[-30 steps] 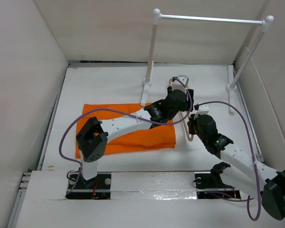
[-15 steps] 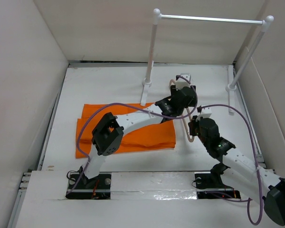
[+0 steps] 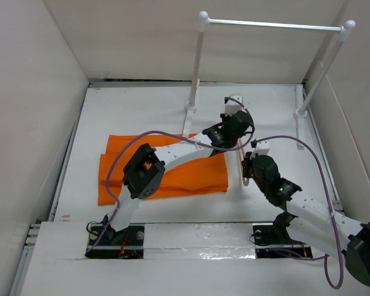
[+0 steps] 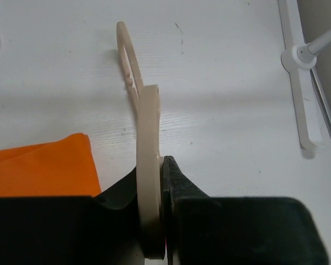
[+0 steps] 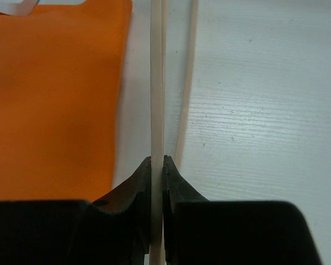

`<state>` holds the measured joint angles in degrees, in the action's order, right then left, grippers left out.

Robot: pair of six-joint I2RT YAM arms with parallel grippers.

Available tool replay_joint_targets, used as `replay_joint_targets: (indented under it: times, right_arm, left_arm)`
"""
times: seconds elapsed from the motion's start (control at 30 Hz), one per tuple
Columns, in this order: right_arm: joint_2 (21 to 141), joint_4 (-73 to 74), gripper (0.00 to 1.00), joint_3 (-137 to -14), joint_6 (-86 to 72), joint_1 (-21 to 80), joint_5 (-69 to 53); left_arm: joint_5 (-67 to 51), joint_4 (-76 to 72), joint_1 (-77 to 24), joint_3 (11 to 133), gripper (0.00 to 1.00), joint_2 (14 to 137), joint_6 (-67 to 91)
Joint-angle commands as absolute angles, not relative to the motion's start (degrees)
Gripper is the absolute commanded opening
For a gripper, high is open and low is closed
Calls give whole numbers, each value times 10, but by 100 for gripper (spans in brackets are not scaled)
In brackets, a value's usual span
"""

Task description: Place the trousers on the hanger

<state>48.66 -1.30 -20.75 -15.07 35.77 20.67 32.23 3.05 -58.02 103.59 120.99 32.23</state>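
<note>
The orange trousers [image 3: 191, 179] lie folded flat on the table's left half, under my left arm. The pale hanger [image 3: 242, 161] stands on edge just right of them, running near to far. My left gripper [image 3: 237, 126] is shut on the hanger [image 4: 148, 138] near its neck, and the hanger's far end extends beyond the jaws. My right gripper [image 3: 250, 163] is shut on the hanger's thin bar [image 5: 156, 83] at the near end. In the right wrist view the trousers [image 5: 55, 99] lie left of the bar. The left wrist view shows a corner of them [image 4: 38, 165].
A white rail [image 3: 271, 24] on two posts stands at the back right, with one foot [image 3: 189, 120] touching the trousers' far edge and the other [image 4: 298, 55] far right. White walls enclose the table on three sides.
My left gripper has come down and closed on the hanger's neck. My left elbow swung right over the trousers. The right arm shifted slightly nearer with the hanger.
</note>
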Motion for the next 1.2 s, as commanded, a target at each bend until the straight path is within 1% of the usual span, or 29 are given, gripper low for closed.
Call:
replay_joint_targets:
  times: [0.0,0.03,0.07,0.13,0.17,0.2,0.27,0.37,0.4,0.43,0.47,0.53,0.57,0.6,0.73,0.77,0.83,0.87,0.9,0.97,1.03,1.07,1.1,1.13,1.17]
  right_arm:
    - [462,-17,18,-214,-160,374,224]
    - [455,-4,27,-214,-161,374,225]
    - [446,-2,47,-215,-161,374,224]
    - [412,42,62,-221,-161,374,210]
    - [398,55,74,-222,-162,380,205]
    - [383,69,79,-224,-163,380,202]
    - [330,99,88,-223,-165,380,180]
    - [267,114,88,-220,-164,380,142]
    - [256,120,86,-221,-163,380,135]
    - [250,126,81,-223,-159,380,121]
    - [248,123,60,-222,-156,380,113]
    - [264,101,25,-220,-152,374,91]
    - [278,91,5,-217,-150,374,84]
    - [313,77,0,-212,-148,374,76]
    - [413,-22,0,-205,-154,369,61]
    - [432,-34,7,-206,-156,369,64]
    - [489,-74,18,-207,-163,363,60]
    - [510,-75,33,-208,-163,363,54]
    - [532,-110,39,-209,-163,358,50]
    - [602,-144,46,-224,-163,352,46]
    - [648,-152,47,-242,-164,347,47]
    - [689,-163,50,-249,-166,347,44]
    - [706,-176,51,-250,-167,347,42]
    - [721,-191,55,-251,-173,347,41]
    - [736,-201,56,-251,-176,347,40]
  left_arm:
    - [347,4,-577,1004,0,1177,330]
    - [345,-16,-577,985,0,1166,338]
    - [338,-25,-577,967,0,1140,344]
    - [324,-57,-577,903,0,1093,371]
    - [313,-77,-582,877,0,1075,377]
    - [309,-120,-591,823,0,1059,384]
    - [315,-140,-603,789,0,1027,412]
    - [345,-166,-629,732,0,994,439]
    - [351,-182,-635,703,0,987,461]
    - [357,-190,-644,686,0,980,472]
    - [372,-198,-644,672,0,967,483]
    - [386,-216,-650,626,0,950,516]
    - [393,-222,-650,611,0,947,528]
    - [395,-239,-650,580,0,942,538]
    - [421,-248,-650,534,0,933,568]
    - [431,-250,-650,526,0,930,572]
    - [433,-259,-650,502,0,927,574]
    - [428,-260,-643,497,0,926,579]
    - [426,-267,-636,482,0,926,581]
    - [421,-280,-630,467,0,926,586]
    - [413,-290,-624,454,0,928,586]
    - [410,-292,-624,450,0,928,585]
    - [411,-293,-624,446,0,928,583]
    - [413,-294,-619,444,0,928,581]
    - [415,-295,-619,442,0,928,578]
